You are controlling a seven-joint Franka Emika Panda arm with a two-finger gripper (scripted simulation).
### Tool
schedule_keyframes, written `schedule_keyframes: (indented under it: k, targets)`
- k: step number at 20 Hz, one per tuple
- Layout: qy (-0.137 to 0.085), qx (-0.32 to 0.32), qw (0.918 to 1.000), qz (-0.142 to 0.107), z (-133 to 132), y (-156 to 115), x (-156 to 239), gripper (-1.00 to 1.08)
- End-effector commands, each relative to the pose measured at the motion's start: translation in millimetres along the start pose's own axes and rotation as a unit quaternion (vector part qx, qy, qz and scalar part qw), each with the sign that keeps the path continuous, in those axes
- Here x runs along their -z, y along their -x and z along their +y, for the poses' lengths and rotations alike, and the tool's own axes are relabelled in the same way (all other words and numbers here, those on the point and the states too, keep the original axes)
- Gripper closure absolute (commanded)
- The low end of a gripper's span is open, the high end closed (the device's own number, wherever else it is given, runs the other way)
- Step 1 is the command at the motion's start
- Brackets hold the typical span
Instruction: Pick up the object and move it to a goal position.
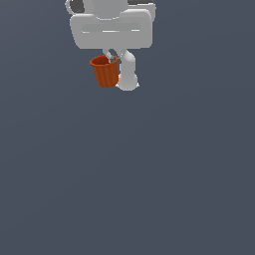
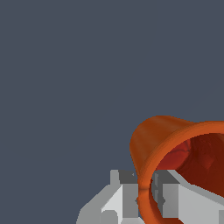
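Between the fingers of the claw (image 1: 113, 59) we see one side of the rim of the cup (image 1: 105, 72) pinched: in the wrist view one finger sits inside the mouth and the other outside the wall, so the claw (image 2: 146, 192) is closed on the rim of the cup (image 2: 153, 135) and not around its whole body. From the exterior view the cup hangs just under the pale hand of the arm (image 1: 110, 29), nearly upright and leaning a little, towards that view's left of the longer finger (image 1: 128, 74). Around it we see only flat grey-blue ground (image 1: 149, 174), with no marker for the goal that we can make out, and we cannot tell how high the cup is above that ground.

We judge the pick as made and the carry as the step in hand. A grip on one wall is thin, so we would move smoothly, keep the wrist level, and avoid quick turns that could swing the cup about the pinch. Holding the squeeze steady matters more than speed, since a ribbed, tapered wall may slide downward out of the fingers
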State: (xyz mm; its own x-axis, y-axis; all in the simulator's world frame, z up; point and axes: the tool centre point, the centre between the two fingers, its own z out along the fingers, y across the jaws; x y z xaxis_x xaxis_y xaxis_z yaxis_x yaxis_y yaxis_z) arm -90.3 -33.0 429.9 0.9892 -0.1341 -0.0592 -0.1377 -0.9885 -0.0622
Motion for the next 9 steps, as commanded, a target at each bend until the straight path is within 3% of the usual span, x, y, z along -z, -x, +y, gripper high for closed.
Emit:
schedule_keyframes:
  k: [1, 9]
  targets:
    - [0.0, 0.0, 1.0, 0.0, -0.3, 3.1, 12.5, 1.08]
    - [0.0, 0.0, 1.0, 0.0, -0.7, 4.8, 25.5, 1.08]
